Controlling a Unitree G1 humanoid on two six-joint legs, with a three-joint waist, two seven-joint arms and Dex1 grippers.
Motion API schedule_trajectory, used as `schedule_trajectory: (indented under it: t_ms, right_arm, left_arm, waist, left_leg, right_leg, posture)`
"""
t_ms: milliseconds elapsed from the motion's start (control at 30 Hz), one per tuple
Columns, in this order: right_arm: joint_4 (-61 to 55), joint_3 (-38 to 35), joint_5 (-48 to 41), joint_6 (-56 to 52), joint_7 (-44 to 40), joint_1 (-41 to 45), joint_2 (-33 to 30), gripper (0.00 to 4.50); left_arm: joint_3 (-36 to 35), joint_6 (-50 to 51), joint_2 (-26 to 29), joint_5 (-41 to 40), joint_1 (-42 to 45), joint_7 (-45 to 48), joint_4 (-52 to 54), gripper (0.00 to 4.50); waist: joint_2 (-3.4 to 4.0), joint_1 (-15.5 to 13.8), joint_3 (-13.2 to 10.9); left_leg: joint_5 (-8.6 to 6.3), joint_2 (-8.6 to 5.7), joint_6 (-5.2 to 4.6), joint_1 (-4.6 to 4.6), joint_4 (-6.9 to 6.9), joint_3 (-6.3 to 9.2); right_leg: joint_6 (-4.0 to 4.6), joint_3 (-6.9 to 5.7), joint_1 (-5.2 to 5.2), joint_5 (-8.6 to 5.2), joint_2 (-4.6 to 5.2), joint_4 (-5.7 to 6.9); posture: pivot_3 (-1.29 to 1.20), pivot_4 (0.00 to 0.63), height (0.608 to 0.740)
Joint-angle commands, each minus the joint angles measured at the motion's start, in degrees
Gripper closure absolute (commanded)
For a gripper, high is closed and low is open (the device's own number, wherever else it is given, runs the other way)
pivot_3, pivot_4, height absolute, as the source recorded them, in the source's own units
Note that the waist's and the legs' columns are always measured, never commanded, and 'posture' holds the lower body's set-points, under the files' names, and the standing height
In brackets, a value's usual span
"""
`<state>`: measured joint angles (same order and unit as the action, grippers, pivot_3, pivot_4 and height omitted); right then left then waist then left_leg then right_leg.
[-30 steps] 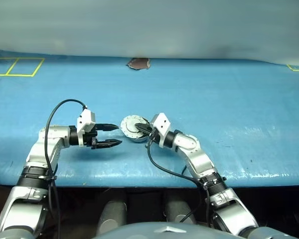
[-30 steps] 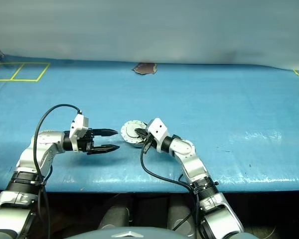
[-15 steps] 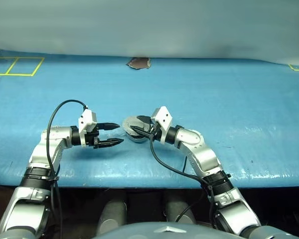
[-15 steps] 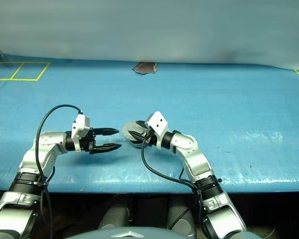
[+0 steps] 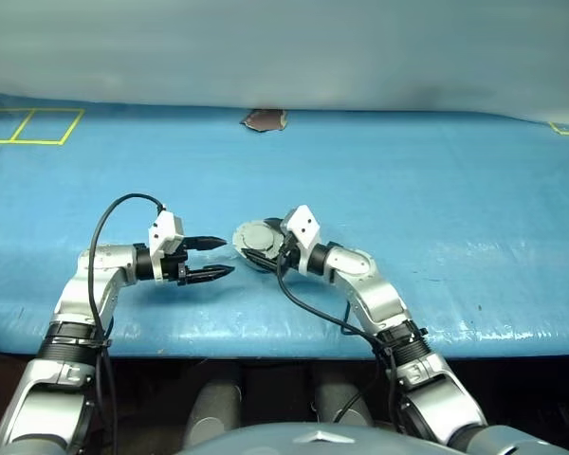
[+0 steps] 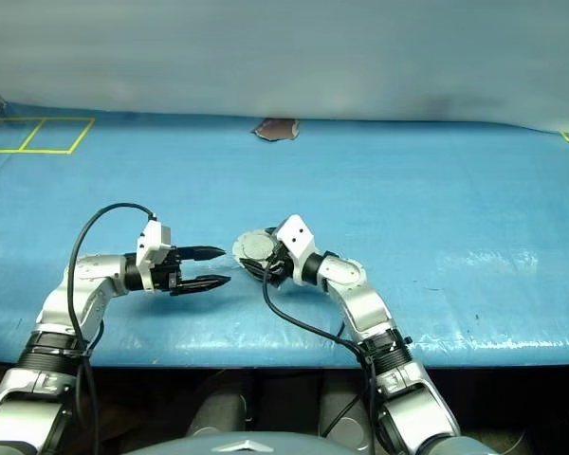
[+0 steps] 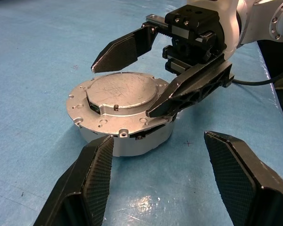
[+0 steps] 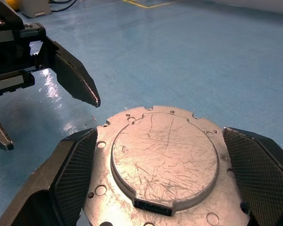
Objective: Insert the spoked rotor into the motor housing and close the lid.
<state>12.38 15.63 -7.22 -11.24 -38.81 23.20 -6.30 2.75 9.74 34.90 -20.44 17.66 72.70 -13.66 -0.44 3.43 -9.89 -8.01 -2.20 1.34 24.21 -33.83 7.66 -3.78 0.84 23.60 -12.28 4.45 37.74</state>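
The light grey lid (image 7: 120,92) lies flat, smooth scratched face up, on the silvery motor housing (image 7: 132,141), which stands on the blue table near its front middle (image 5: 256,244). The spoked rotor is hidden. My right gripper (image 8: 159,132) is open, one finger on each side of the lid's rim, the pads (image 8: 75,165) apart from it. My left gripper (image 5: 228,256) hovers open just left of the housing, pointing at it, with nothing between its fingers (image 7: 92,174).
A blue cloth covers the table (image 5: 436,209). A brown patch (image 5: 264,119) lies at its far edge and yellow tape squares (image 5: 28,126) mark the far left corner. The front edge (image 5: 266,343) runs just below both arms. Black cables loop from each wrist.
My right gripper has opened and let go of the lid. The lid, tilted a second ago, now lies flat on the housing. The left gripper has stayed put.
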Motion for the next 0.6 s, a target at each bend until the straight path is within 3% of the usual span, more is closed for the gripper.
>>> schedule_trajectory:
  t_ms: [33, 200, 300, 400, 600]
  right_arm:
    - [0.74, -0.64, -0.23, 1.48, 0.06, 0.91, 0.65, 0.03]
    - [1.93, -0.22, 0.08, 1.71, -0.12, 0.65, 0.63, 0.03]
    - [1.56, -0.34, 0.31, 1.77, -0.06, 0.31, 0.05, 0.56]
    - [0.38, -0.36, 0.42, 1.41, -0.15, 0.23, -0.7, 1.46]
    - [-2.93, -0.01, 0.29, -0.26, -1.18, 1.52, -2.23, 1.46]
  left_arm:
    - [-1.86, -0.29, 0.73, -0.83, -0.21, -0.28, 1.36, 1.14]
    - [-2.12, -0.36, 1.07, -0.86, -0.65, -0.52, 1.53, 1.14]
    - [-2.53, -0.61, 1.28, -0.57, -0.79, -0.98, 1.45, 1.14]
    - [-2.52, -0.44, 1.32, -0.6, -0.8, -1.0, 1.44, 1.14]
    - [-1.99, -0.5, 0.88, -0.37, -0.44, -0.88, 0.87, 1.14]
  waist:
    - [0.0, -0.02, 0.0]
    - [0.0, -0.01, 0.0]
    - [0.0, 0.0, 0.0]
    - [0.0, -0.01, 0.0]
    - [0.0, -0.16, 0.0]
  left_leg:
    - [0.0, 0.0, 0.0, 0.0, 0.0, 0.0]
    - [0.0, 0.0, 0.0, 0.0, 0.01, 0.0]
    - [0.0, 0.0, 0.01, 0.0, 0.01, 0.01]
    - [0.0, 0.0, 0.01, 0.0, 0.01, 0.01]
    - [-0.01, -0.01, 0.02, 0.07, 0.01, 0.02]
  right_leg:
    - [0.0, 0.0, 0.0, 0.0, 0.0, 0.0]
    - [0.0, 0.0, 0.0, 0.0, 0.0, -0.01]
    - [0.01, -0.01, 0.0, 0.0, 0.0, -0.01]
    - [0.01, -0.01, 0.0, -0.01, 0.0, 0.0]
    - [0.01, -0.02, 0.04, -0.01, 0.02, -0.02]
  posture:
    - [0.0, 0.15, 0.74]
    - [0.0, 0.15, 0.74]
    - [0.0, 0.15, 0.74]
    - [0.0, 0.15, 0.74]
    - [0.0, 0.15, 0.74]
